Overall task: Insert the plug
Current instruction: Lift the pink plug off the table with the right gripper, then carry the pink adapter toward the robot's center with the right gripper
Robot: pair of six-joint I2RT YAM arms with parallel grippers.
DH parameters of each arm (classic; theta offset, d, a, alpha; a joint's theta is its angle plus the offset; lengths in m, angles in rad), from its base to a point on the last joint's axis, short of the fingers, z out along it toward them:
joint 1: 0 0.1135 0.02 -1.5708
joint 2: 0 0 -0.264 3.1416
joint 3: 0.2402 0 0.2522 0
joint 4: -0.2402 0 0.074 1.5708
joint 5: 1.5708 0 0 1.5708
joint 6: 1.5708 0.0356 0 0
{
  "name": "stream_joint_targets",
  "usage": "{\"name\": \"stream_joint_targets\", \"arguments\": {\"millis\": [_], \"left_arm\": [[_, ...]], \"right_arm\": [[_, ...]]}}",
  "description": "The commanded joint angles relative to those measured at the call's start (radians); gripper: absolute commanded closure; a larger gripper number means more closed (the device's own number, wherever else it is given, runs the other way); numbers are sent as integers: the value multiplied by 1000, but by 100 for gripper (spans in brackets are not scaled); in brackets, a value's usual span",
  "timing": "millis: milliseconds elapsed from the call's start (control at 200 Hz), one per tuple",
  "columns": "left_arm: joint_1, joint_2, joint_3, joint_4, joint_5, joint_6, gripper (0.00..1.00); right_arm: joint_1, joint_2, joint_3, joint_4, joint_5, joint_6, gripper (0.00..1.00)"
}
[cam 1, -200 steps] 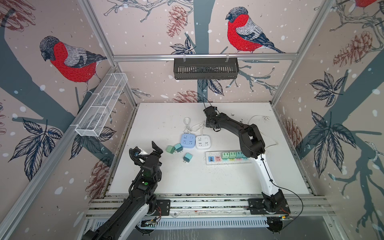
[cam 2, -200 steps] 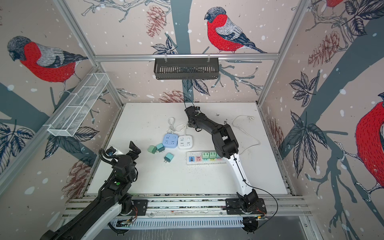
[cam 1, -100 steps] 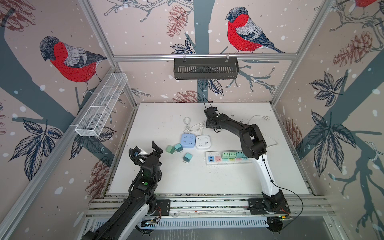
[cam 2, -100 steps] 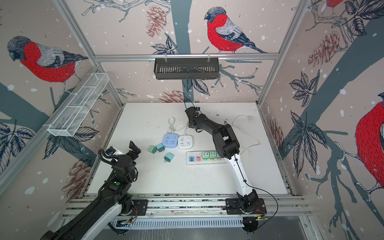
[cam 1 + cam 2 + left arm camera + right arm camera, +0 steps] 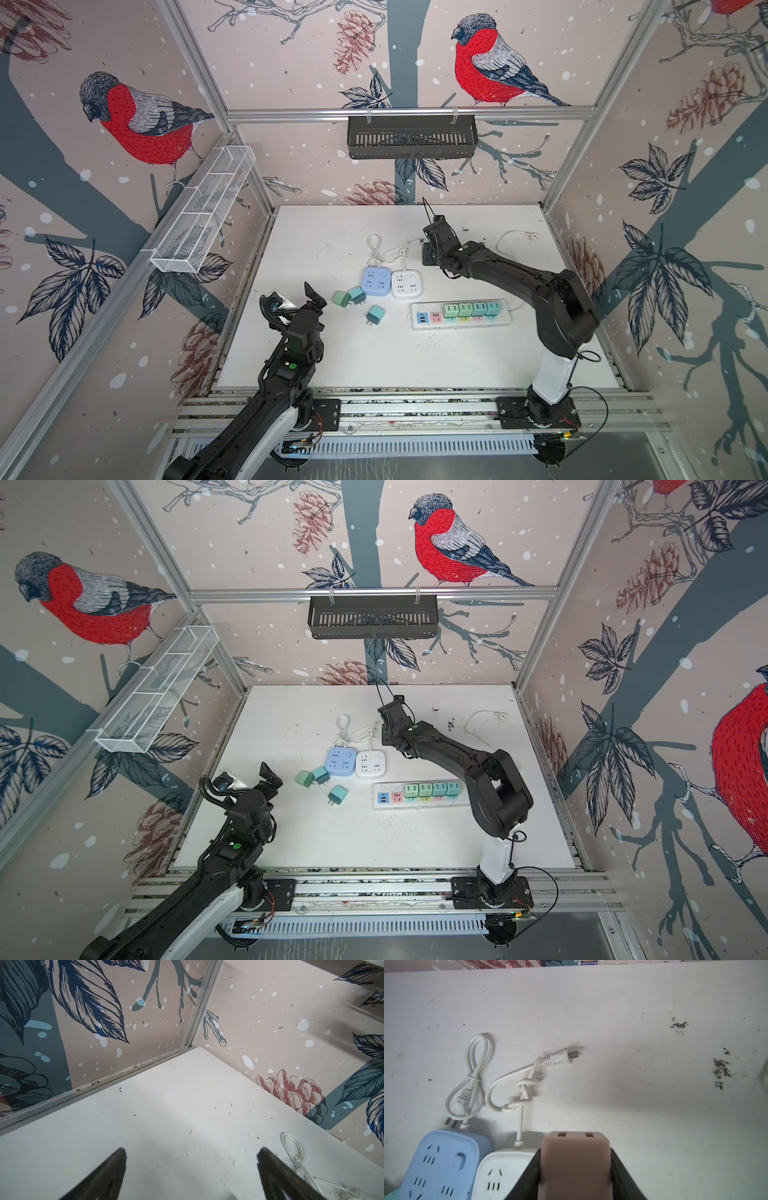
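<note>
A: Right gripper (image 5: 574, 1152)?
B: Clenched on a pinkish-brown blocky plastic plug (image 5: 574, 1167), with a black finger (image 5: 623, 1176) against each side. Two small dark rectangles show on the plug's far end.

A: Where's the plug?
B: In that grip over the white tabletop (image 5: 332, 353), just beside the white square plastic socket cube (image 5: 406, 284), on the cube's cord side. It's well apart from the long white power strip (image 5: 461, 314). In both top views the gripper hides it.

A: Left gripper (image 5: 192, 1153)?
B: Jaws spread wide, gripping nothing, over bare table near the left edge.

A: The rest?
B: A light-blue square socket cube (image 5: 376, 281) sits side by side with the white one. Three loose mint-green plastic plugs (image 5: 356, 294) lie near the blue cube. Four green plugs (image 5: 471, 309) are seated in the strip. The white cube's knotted white cord (image 5: 525, 1088) lies ahead of the held plug.
</note>
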State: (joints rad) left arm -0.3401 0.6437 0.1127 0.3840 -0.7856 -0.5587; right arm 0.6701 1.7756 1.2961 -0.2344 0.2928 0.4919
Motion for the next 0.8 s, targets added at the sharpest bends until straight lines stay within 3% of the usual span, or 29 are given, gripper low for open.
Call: {"name": "stream_joint_targets", "arguments": {"millis": [0, 105, 250, 365, 555, 795], "left_arm": [[0, 2, 6, 53, -2, -9, 2], [0, 5, 6, 53, 0, -9, 2], [2, 5, 5, 57, 3, -8, 2], [1, 6, 4, 60, 10, -6, 2], [3, 10, 4, 64, 22, -4, 2], [3, 3, 5, 59, 36, -1, 2]], "right_arm": [[41, -136, -151, 201, 87, -76, 79], [85, -314, -366, 377, 118, -133, 81], [92, -564, -647, 599, 68, -155, 81], [90, -708, -826, 773, 51, -193, 76], [91, -834, -994, 940, -24, -283, 87], [88, -906, -1114, 1030, 16, -452, 87]]}}
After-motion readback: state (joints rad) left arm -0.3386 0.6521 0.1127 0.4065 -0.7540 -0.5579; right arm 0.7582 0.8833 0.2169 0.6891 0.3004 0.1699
